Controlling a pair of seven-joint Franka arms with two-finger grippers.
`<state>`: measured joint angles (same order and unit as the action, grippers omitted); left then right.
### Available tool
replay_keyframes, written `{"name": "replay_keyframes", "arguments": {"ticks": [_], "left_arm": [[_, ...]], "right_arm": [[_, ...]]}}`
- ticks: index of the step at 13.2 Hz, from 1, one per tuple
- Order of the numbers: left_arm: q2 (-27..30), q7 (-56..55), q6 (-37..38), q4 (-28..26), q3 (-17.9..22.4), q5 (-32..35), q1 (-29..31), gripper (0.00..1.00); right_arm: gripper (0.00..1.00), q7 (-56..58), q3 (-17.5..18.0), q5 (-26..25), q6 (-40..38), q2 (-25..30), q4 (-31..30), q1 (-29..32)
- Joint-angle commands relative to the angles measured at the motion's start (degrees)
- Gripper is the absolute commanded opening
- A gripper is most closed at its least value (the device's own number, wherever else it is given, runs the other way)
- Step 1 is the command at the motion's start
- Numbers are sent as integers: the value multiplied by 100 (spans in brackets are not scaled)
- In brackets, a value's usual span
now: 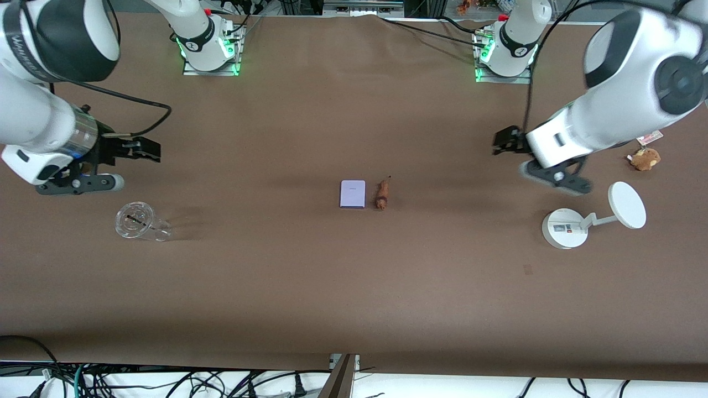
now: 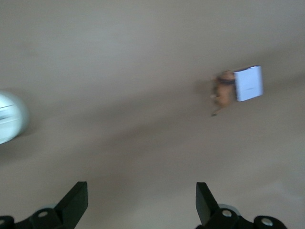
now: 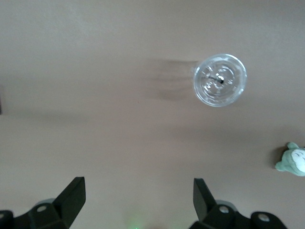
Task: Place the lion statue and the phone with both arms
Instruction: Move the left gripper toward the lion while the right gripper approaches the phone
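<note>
The pale lavender phone (image 1: 352, 194) lies flat at the middle of the table. The small reddish-brown lion statue (image 1: 382, 194) lies right beside it, toward the left arm's end. Both show in the left wrist view, the phone (image 2: 249, 83) and the statue (image 2: 222, 90) touching or nearly so. My left gripper (image 1: 506, 141) is open and empty, up over bare table near the left arm's end; its fingertips (image 2: 76, 198) frame bare table. My right gripper (image 1: 145, 150) is open and empty over bare table at the right arm's end.
A clear plastic cup (image 1: 138, 222) stands below the right gripper's area, also in the right wrist view (image 3: 219, 79). A white round-based stand with a disc (image 1: 592, 218) and a tan plush (image 1: 644, 158) sit at the left arm's end. A grey-green plush (image 3: 293, 160) shows in the right wrist view.
</note>
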<state>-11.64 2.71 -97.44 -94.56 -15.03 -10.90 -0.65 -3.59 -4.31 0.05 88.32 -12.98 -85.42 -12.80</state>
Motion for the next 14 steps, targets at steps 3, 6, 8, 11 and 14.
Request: {"name": "replay_keyframes", "arguments": {"ticks": [3, 6, 8, 11, 14], "left_arm": [[-908, -813, -1441, 42, 9, -140, -1067, 100], [-1410, -1132, -2294, -88, 9, -97, -1428, 100], [-1499, -1394, -3119, -500, 26, -17, -1736, 100], [-1665, -1457, -4481, -1221, 26, -26, -2017, 100], [-1938, -1861, -4925, -1302, 61, -26, -2360, 100]], "right_arm": [[100, -537, 1, 4, 220, -213, 122, -214], [100, -625, 1, 100, 492, -336, 114, -222], [100, -705, -8, 179, 590, -424, 105, -231], [100, -722, 1, 179, 756, -608, 79, -284], [100, -966, 1, 179, 1072, -881, 70, -512]]}}
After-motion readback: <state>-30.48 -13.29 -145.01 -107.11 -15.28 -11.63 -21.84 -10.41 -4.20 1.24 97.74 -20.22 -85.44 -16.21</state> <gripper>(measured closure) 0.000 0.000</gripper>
